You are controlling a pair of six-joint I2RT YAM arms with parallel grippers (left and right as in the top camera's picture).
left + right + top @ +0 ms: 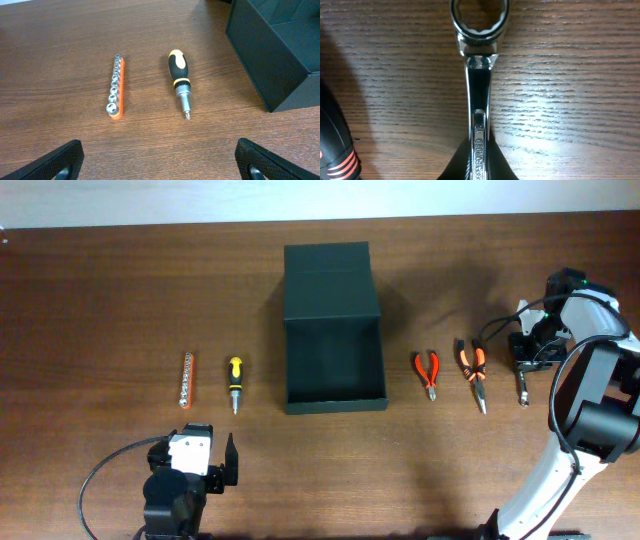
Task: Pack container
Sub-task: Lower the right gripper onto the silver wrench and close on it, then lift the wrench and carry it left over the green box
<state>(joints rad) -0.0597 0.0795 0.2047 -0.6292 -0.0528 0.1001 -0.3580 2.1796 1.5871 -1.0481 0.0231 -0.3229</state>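
Your container [333, 330] sits mid-table with its long axis running near to far, the lid flap laid back on the far side and the open tray on the near side. Bare wood flanks it on both sides. To its left lie the screwdriver [235, 383] and socket rail [186, 380]. To its right come small red pliers [428, 375], long-nose pliers [473, 375], then the wrench [523, 388], out toward the right edge. Your left gripper [160, 162] hangs spread wide, near the screwdriver. The right wrist view shows the grip: your right gripper [479, 162] pinches the wrench shank, ring end out ahead of the fingers.
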